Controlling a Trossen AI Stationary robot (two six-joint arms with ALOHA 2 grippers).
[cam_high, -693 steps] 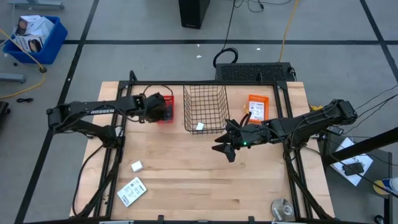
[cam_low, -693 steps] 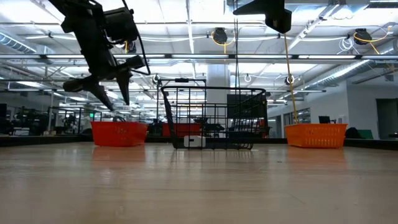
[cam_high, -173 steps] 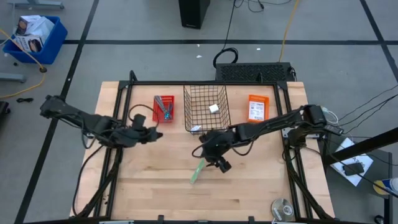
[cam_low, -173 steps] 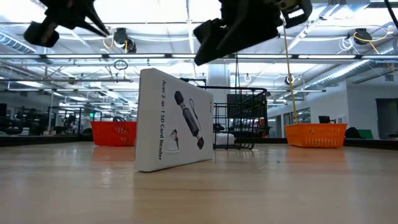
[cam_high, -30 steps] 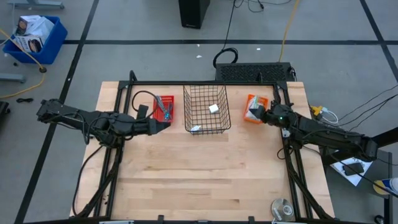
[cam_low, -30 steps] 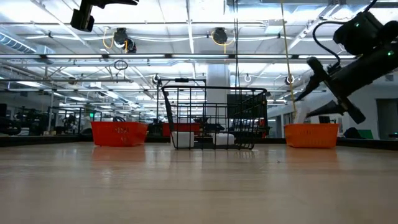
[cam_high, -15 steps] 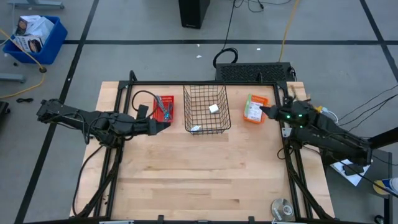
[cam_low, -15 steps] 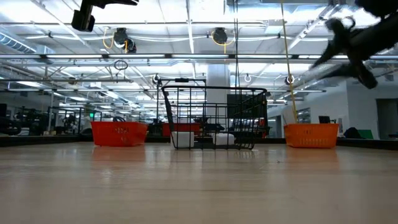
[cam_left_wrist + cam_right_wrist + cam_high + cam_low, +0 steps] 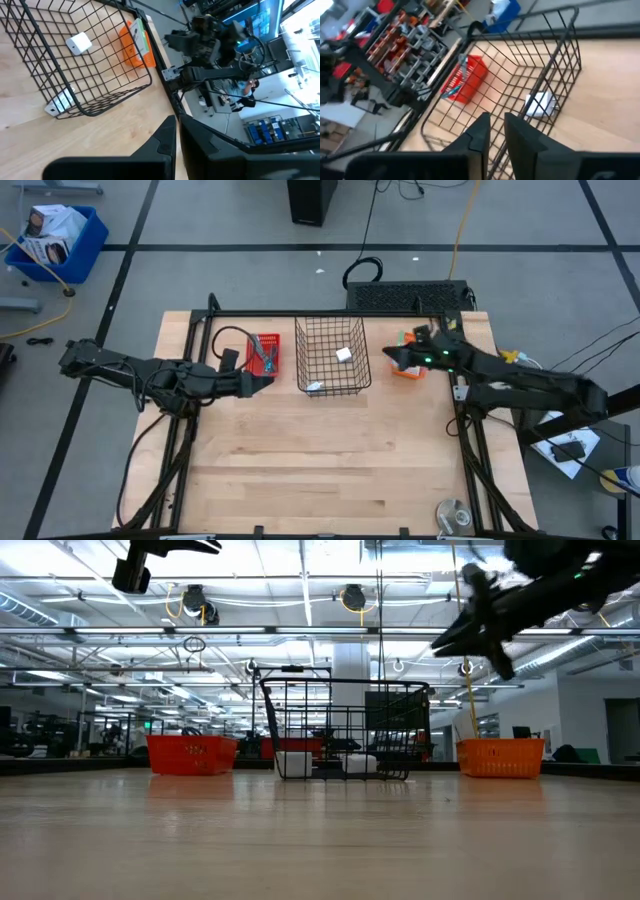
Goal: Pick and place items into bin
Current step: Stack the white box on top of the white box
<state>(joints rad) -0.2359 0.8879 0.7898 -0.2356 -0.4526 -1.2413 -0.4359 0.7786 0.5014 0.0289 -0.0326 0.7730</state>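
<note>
The black wire basket [image 9: 333, 355] stands at the table's far middle and holds two small white blocks [image 9: 343, 354] [image 9: 315, 387]. A red bin [image 9: 265, 352] to its left holds slim tools [image 9: 461, 75]. An orange bin [image 9: 407, 372] to its right holds a flat packet [image 9: 139, 35]. My left gripper [image 9: 264, 380] is shut and empty, hovering near the red bin's near side. My right gripper [image 9: 392, 358] is shut and empty, raised over the orange bin's left edge and pointing at the basket [image 9: 520, 95].
A round silver roll [image 9: 453, 515] lies at the table's near right corner. The black frame rails [image 9: 320, 313] run along the table's far side and down both sides. Bare wooden tabletop [image 9: 320, 460] spreads in front of the bins.
My right gripper has risen from the orange bin, drawn back toward the table's right edge, then swung left over the bin toward the wire basket. The white packet seen at its fingers a second ago stays in the orange bin. My left arm has risen and turned, and is now still.
</note>
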